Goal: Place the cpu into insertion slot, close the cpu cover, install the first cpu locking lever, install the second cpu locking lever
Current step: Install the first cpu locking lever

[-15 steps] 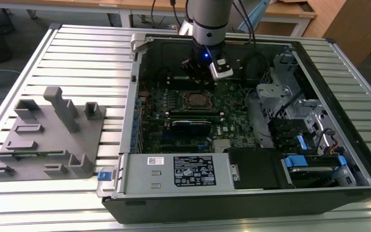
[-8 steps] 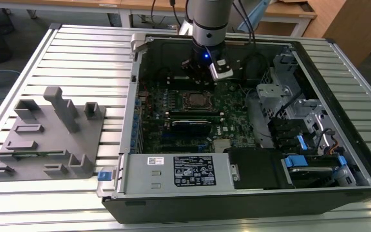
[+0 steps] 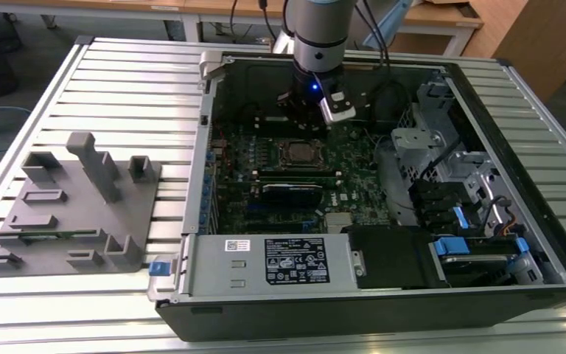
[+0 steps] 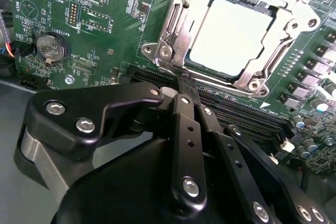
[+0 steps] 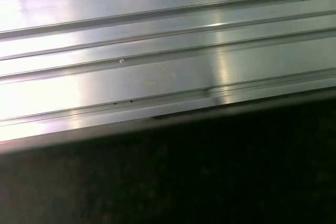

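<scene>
Hovering inside the open black desktop computer case [image 3: 519, 184], the black-fingered end effector [image 4: 182, 85] is hanging just above the green motherboard [image 4: 105, 19], its two fingers [image 4: 185, 129] pressed together with nothing between them. Just beyond its tips the square, dark-framed insertion slot [image 4: 233, 35] is sitting on the board, and the flat square cpu with its dull pale-silver metal top [image 4: 228, 38] is already lying inside it. The thin square metal cpu cover [image 4: 173, 30], with its cut-out middle, is lying down around the chip, framing it so the top stays exposed. The closed tips are resting right by the near edge of that frame, seemingly so a narrow point can reach the thin wire locking lever there; whether they are touching it I cannot tell. In the exterior view the end effector [image 3: 312, 110] is standing just behind the socket, while a grey moulded parts holder [image 3: 71, 214] is lying well away on the ribbed aluminium surface [image 3: 116, 88].
</scene>
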Controlling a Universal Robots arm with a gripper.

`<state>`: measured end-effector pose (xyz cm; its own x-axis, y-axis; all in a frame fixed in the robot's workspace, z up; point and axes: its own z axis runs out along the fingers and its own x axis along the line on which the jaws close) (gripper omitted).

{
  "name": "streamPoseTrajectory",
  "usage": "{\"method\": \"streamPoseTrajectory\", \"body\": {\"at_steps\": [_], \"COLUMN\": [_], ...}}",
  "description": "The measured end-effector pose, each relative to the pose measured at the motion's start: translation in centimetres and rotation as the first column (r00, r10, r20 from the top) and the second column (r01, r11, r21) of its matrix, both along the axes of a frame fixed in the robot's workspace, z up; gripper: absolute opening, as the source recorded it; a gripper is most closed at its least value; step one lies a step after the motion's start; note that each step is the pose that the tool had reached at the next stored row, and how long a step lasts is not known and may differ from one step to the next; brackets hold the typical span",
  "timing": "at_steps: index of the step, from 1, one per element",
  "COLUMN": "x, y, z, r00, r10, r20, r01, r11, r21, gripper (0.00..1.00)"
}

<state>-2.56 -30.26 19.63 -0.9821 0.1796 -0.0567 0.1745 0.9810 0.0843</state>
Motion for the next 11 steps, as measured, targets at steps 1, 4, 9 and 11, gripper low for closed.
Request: {"method": "streamPoseTrajectory", "body": {"at_steps": [1,4,9,11], "x": [-0.01,-0.02,-0.02,-0.01], "y": [-0.02,-0.05,-0.04,-0.04], "z": [-0.02,-0.02,0.01,0.09], "r00": [1.0000,1.0000,1.0000,1.0000], "r10": [0.000,0.000,0.000,0.000], "r20": [0.0002,0.0007,0.0009,0.0010], "r01": [0.000,0.000,0.000,0.000], "r11": [1.0000,1.0000,0.9999,0.9999], "r21": [-0.0006,-0.0009,0.0113,0.0120], "gripper": [0.10,0.10,0.10,0.10]}}
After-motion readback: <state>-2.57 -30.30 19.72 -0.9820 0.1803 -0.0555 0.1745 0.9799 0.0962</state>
